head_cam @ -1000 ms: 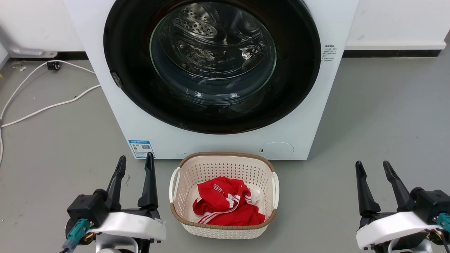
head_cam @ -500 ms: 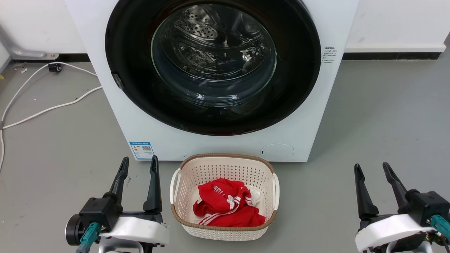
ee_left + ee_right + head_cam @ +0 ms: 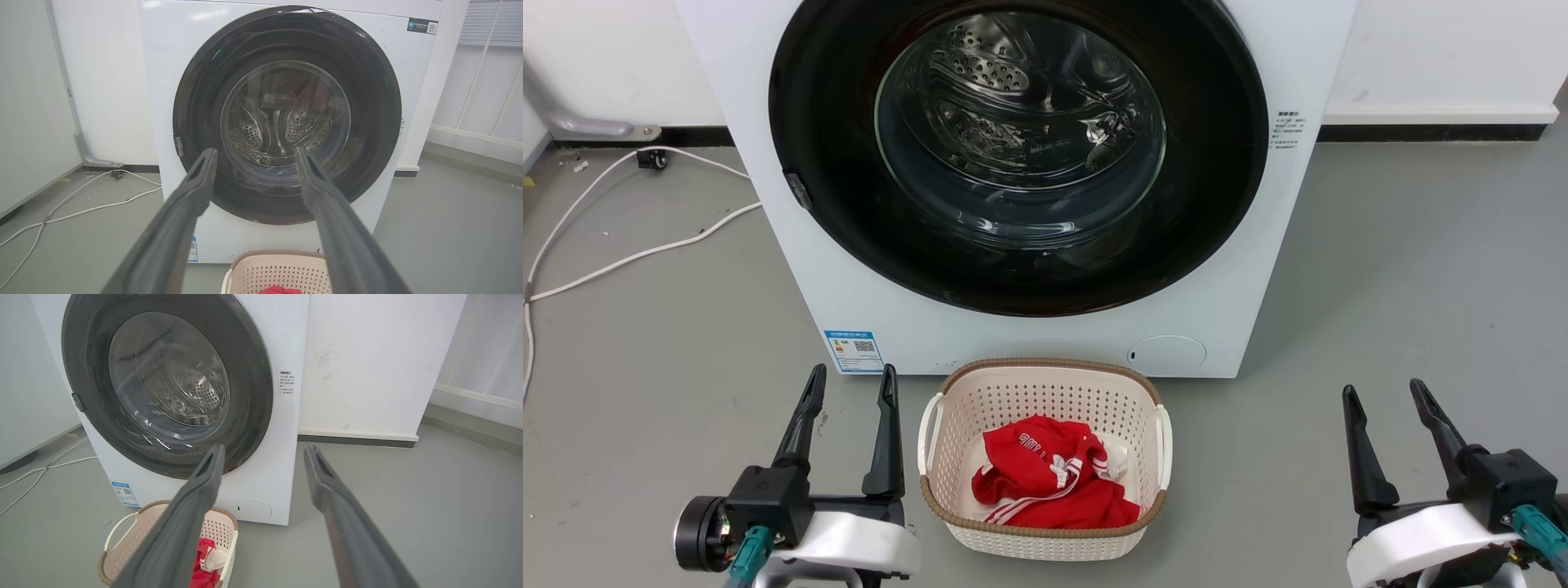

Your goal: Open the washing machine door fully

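The released left end effector [image 3: 854,371] is sitting nearer the washing machine door [image 3: 1021,147], its left-rim tab [image 3: 796,188] lying far ahead; the right end effector [image 3: 1383,388] is likewise hanging released.

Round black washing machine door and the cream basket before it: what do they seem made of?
Round glossy black washing machine door: probably polished plastic, mirror-like reflections; its bulging clear window looks like glass, the drum showing through. Cream perforated basket: seemingly matte moulded plastic, regular holes, with a brown woven-look rim.
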Robot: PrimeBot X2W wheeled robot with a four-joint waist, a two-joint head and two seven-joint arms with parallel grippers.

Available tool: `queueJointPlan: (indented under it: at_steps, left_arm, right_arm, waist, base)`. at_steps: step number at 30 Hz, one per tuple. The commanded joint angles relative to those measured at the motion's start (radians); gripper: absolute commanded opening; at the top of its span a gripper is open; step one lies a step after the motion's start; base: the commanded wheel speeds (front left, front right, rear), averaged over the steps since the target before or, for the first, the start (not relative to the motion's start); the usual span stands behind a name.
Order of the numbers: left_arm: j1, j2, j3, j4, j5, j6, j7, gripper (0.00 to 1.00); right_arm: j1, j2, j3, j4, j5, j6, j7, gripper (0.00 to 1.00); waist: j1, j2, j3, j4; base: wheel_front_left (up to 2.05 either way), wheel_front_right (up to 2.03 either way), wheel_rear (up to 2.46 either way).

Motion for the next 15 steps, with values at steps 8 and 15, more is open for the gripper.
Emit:
queueJointPlan:
  at_steps: [8, 15]
  left_arm:
    - [0.015, 0.002, -0.008, -0.010, 0.046, 0.009, -0.018, 1.00]
    - [0.013, 0.002, -0.007, -0.004, 0.031, 0.015, -0.017, 1.00]
  right_arm:
    - [0.002, -0.003, 0.003, 0.005, -0.036, 0.000, -0.021, 1.00]
    - [-0.007, -0.003, 0.001, 0.013, -0.020, 0.000, -0.029, 1.00]
  waist:
    - [0.0000, 0.0000, 0.002, -0.001]
    - [0.0000, 0.0000, 0.004, -0.001]
  base:
    - [0.00, 0.00, 0.00]
    - [0.00, 0.00, 0.00]
